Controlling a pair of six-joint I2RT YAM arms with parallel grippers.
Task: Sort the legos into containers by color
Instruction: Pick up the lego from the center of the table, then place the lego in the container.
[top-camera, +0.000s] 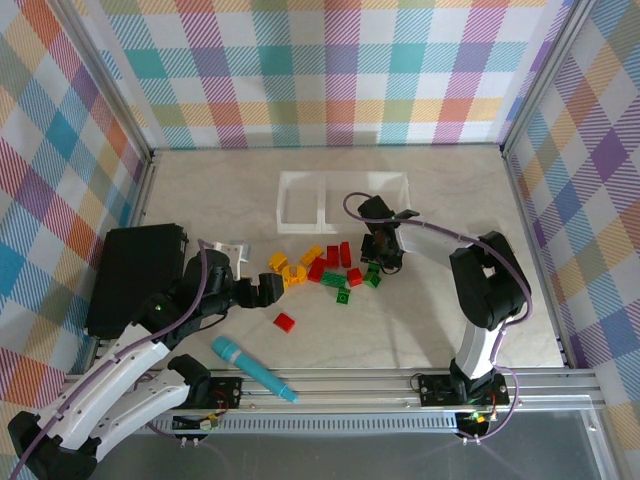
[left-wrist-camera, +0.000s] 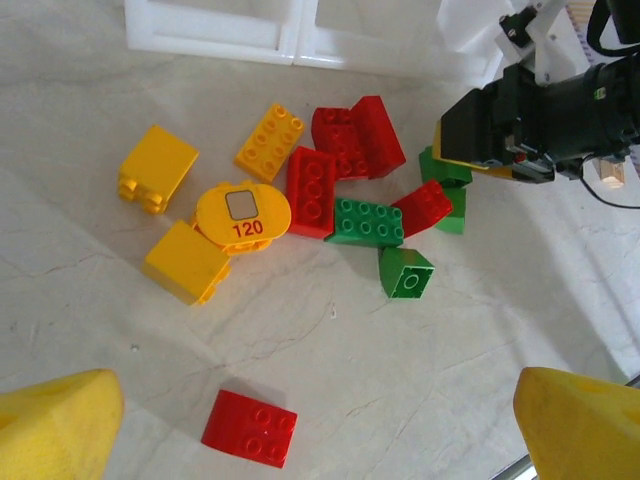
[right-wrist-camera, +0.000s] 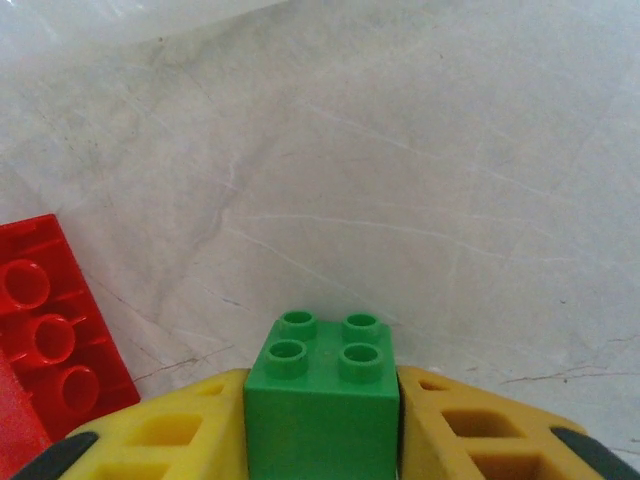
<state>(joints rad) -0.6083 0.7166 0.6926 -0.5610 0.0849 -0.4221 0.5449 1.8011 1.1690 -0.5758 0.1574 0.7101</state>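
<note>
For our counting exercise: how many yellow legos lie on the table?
4: far-left block, long studded brick, round numbered piece, near block. More may hide beneath the right claw.

The one marking that can be read is the number "120". It is printed in dark red digits on the flat top of a yellow, round-edged plastic brick in the left wrist view. Just above the digits, on the same face, sits a small plain pale grey square. This brick lies just beside a long red studded plastic brick on its right and touches a plain yellow plastic block at its lower left.
</note>
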